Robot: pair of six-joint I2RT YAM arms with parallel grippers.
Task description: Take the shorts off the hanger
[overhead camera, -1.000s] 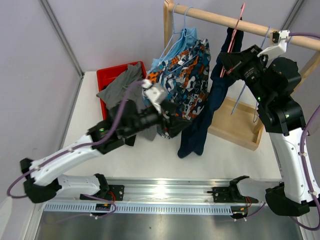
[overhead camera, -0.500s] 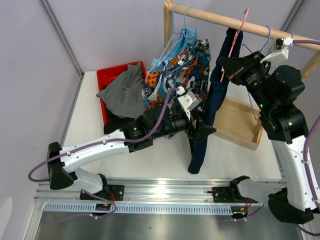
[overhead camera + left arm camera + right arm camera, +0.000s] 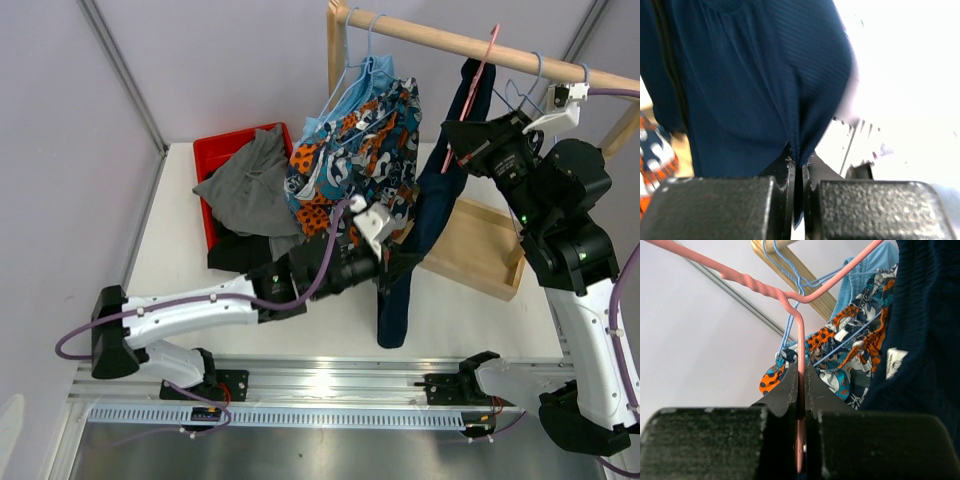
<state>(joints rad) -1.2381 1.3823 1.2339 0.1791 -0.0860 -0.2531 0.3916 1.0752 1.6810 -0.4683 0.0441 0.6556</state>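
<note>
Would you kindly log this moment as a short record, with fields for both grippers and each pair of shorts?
left gripper: shut on navy shorts, on their lower part
right gripper: shut on pink hanger
navy shorts: draped on pink hanger
patterned shorts: on blue hanger at the rail
grey shorts: lying over red bin
black shorts: on table by the bin
</note>
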